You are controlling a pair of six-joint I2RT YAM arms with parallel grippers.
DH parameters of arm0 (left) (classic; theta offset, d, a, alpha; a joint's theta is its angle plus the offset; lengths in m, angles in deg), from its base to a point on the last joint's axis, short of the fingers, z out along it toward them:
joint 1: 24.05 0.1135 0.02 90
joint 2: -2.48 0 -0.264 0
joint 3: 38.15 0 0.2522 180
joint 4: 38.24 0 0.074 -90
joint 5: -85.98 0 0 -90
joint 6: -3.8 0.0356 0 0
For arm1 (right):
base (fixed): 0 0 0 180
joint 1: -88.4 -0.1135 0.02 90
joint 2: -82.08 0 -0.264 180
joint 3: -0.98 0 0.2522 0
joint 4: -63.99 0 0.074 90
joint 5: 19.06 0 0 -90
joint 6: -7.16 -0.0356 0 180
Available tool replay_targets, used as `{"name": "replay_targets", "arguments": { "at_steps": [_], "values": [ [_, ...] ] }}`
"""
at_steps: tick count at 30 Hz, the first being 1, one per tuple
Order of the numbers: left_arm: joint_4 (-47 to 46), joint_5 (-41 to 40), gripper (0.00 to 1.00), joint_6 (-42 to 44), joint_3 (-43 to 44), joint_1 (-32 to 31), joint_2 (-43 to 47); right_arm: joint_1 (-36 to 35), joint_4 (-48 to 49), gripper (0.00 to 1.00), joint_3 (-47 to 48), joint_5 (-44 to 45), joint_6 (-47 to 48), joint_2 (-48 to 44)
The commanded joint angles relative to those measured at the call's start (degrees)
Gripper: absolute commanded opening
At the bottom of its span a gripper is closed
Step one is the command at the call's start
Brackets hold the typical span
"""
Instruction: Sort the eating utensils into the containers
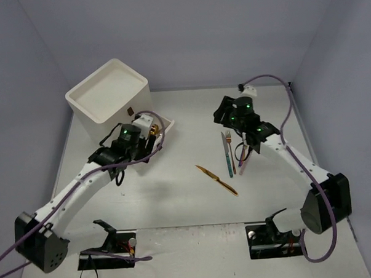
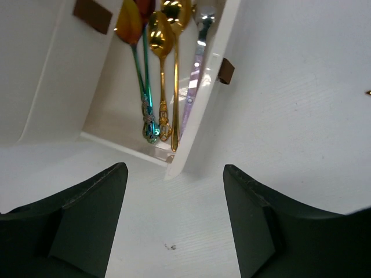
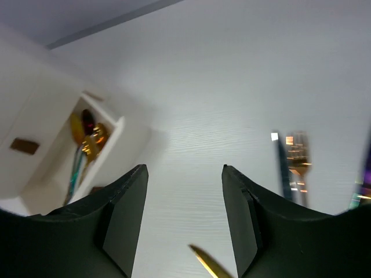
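**Counting spoons in the drawer and loose pieces on the bench**

We see the pale, matte bench [image 1: 176,207] carrying one boxy white plastic cabinet [image 1: 106,90] at far left. From above its recessed top and part of its front show, but we cannot count its drawers there. One drawer [image 2: 116,104] stands pulled out toward the middle. Two small dark brown square handles are visible at the left wrist, one on that drawer's front [image 2: 226,70] and one on the cabinet face above [image 2: 93,14].

The left end effector [image 2: 174,226] hovers just in front of the open drawer, its fingers wide apart and holding nothing. In the top view it is mostly hidden by its own wrist. The right end effector [image 3: 184,220] hangs over the right-centre bench, fingers likewise apart and empty.

Inside the drawer we count five slim shiny spoons lying side by side. Two have teal handles [image 2: 142,75], two are gold [image 2: 163,75] and one is silver-purple [image 2: 194,69]. Several bowls are cut off by the frame.

On the bench lie three clear pieces. A gold knife [image 1: 217,179] lies alone on a diagonal. A teal piece [image 1: 225,151] and a copper fork [image 1: 230,152] lie just beside each other. The teal piece's type is hard to make out. A fourth, purplish sliver [image 1: 241,164] sits partly under the right arm. The right wrist view shows the fork only as a blur.
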Motion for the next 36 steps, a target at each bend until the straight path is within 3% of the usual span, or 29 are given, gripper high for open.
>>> {"name": "replay_targets", "arguments": {
  "at_steps": [1,7,13,22,36],
  "values": [
    [-1.8,-3.4,0.64,3.0,8.3,-4.7,-8.8,5.7,-0.9,0.52,-7.5,-3.7,6.1,-8.3],
    [-5.1,2.9,0.56,-0.2,12.8,-6.5,-18.7,14.2,-2.4,0.52,-14.3,-8.8,8.7,-14.4],
    [-5.8,3.6,0.45,-1.9,15.4,-6.5,-28.2,17.9,-2.4,0.52,-17.8,-12.1,9.8,-15.1],
    [-3.2,-5.9,0.41,-2.4,19.9,-4.8,-36.0,19.4,-2.3,0.52,-18.7,-13.3,10.3,-14.4],
    [-6.3,-14.9,0.41,-1.0,21.0,-0.2,-37.4,19.7,-2.2,0.52,-19.3,-12.8,10.8,-13.9]
  ]
}}
